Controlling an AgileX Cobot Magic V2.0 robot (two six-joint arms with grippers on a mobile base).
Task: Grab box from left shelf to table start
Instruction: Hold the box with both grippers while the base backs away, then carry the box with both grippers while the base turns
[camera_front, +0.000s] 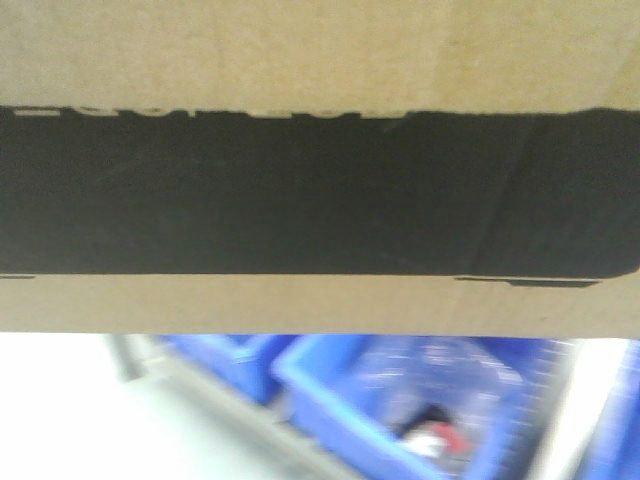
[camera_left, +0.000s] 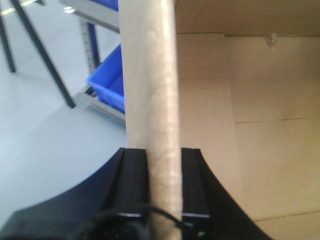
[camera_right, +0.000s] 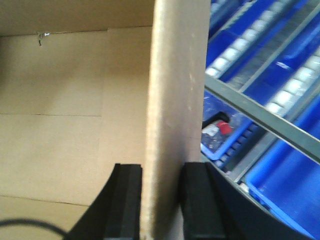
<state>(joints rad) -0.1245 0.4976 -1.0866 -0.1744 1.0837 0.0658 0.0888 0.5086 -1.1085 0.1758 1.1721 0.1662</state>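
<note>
Front-facing view is mostly box (camera_front: 320, 190): it fills the upper two thirds of the frame, with brown cardboard along the top, a wide black printed band across the middle and another brown strip under it. Below its bottom edge, blurry blue bins (camera_front: 400, 400) show at lower centre and right, and one has a small red and white item (camera_front: 440, 440) in it. What the box sits on can't be made out from here.

Left wrist view: the left gripper (camera_left: 164, 152) is at bottom centre, closed down to the thickness of the box's wall, one black finger on each side of the cardboard edge that runs up the middle. The box's bare inside fills the right half. On the left there's grey floor (camera_left: 45, 140), two dark legs (camera_left: 42, 55) at upper left and another blue bin.

Right wrist view: same deal mirrored. The right gripper (camera_right: 161, 167) pinches the upright cardboard wall at bottom centre, with the box interior on the left. On the right, the shelf (camera_right: 260, 117) shows a grey rail running diagonally over more blue bins.
</note>
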